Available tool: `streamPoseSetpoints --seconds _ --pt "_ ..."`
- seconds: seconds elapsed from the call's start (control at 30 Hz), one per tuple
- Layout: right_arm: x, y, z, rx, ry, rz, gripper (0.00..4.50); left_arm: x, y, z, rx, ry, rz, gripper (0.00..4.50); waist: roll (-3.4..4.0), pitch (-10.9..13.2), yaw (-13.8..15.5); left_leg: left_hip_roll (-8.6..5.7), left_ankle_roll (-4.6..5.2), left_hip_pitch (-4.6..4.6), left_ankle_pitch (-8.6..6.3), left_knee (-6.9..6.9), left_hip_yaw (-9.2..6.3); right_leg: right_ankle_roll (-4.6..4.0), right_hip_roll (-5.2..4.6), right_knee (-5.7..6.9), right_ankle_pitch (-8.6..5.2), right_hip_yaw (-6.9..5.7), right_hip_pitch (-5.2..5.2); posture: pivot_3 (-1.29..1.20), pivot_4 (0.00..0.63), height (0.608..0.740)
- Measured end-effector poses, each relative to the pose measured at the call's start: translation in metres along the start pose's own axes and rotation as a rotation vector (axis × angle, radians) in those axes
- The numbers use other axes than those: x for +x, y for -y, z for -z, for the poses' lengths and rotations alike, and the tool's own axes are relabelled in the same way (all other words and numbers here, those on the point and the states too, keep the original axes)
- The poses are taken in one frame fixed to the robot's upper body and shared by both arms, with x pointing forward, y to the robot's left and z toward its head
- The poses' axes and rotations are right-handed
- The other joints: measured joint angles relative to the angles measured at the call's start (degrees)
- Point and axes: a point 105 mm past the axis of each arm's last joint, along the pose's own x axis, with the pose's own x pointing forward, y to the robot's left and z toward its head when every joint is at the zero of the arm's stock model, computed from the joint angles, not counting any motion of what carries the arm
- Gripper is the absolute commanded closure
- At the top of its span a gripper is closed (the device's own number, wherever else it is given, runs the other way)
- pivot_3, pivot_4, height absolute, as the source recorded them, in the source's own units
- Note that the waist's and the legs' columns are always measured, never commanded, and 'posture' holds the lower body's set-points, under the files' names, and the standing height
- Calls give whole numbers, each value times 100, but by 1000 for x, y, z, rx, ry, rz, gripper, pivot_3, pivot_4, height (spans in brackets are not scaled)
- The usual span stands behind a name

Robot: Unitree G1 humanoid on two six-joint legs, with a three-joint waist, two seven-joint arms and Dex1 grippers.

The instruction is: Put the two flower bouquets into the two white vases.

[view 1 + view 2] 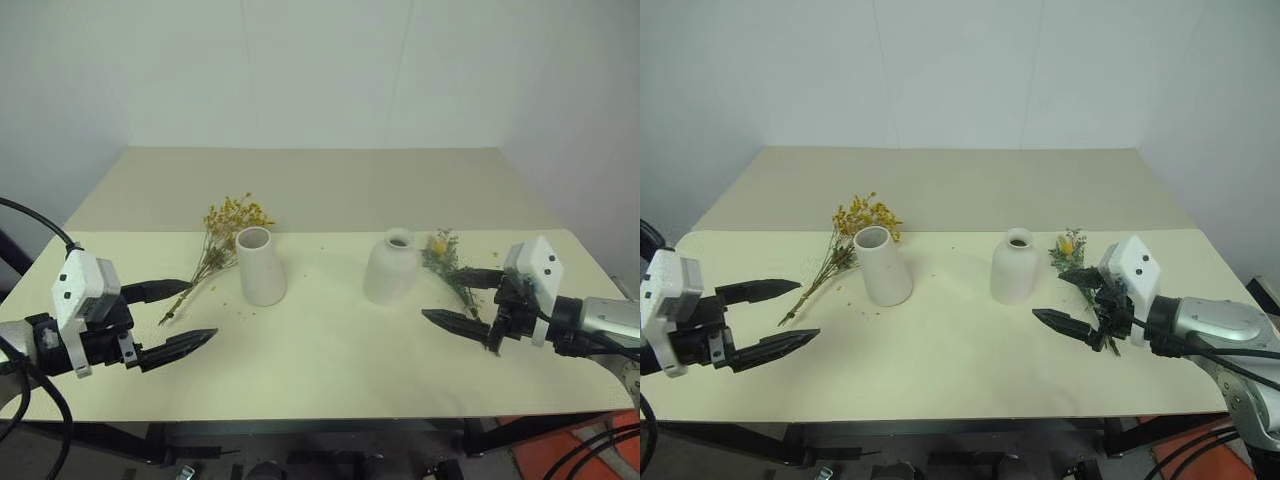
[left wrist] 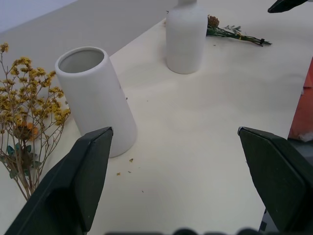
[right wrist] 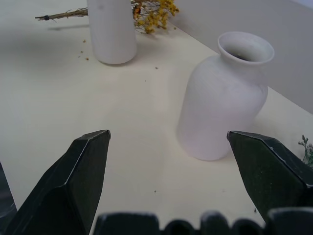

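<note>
Pre-grasp: left claw (image 1: 170,318) and right claw (image 1: 462,297) both wide open, empty; yellow bouquet (image 1: 222,240) lies on surface (image 1: 330,350) beside tall vase (image 1: 260,265); green bouquet (image 1: 446,262) beside squat vase (image 1: 391,266); next prob. close on stems.

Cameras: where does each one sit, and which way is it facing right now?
Head eyes: high, looking down over the table; both open tools show, left tool, right tool.
Left wrist: low along its fingers, facing the tall vase and yellow bouquet.
Right wrist: facing the squat vase.
Shared: both vases.
</note>
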Motion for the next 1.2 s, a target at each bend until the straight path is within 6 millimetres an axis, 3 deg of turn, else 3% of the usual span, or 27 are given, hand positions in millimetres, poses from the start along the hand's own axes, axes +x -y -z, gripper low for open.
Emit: streamPoseSetpoints --seconds 0.33,0.63,0.83,0.93,1.2 --pt "-2 -8 1 -20 -9 -52 0 -13 2 -2 3 -16 -20 24 0 0 -1 0 0 5 0 0 1 1 0 0 -2 0 3 0 150 740" --pt "7 17 -9 -48 -20 22 0 0 -2 -15 38 39 12 24 0 0 -4 0 0 1 0 0 2 -5 2 1 1 1 -2 0 150 740" --pt "3 39 -15 -39 -87 105 0 31 0 -38 70 130 168 24 1 0 16 -3 0 2 0 0 0 -11 0 3 6 1 3 0 150 740" --pt "6 53 -13 -12 -148 181 0 53 -12 -63 118 190 175 24 0 0 10 -6 0 -1 1 6 -4 -15 1 4 15 -1 4 0 150 740" --pt "10 92 -2 119 -304 429 0 106 -30 -95 179 140 231 24 0 1 -23 -9 1 -20 0 5 -4 -30 2 -2 26 2 -13 0 150 740"
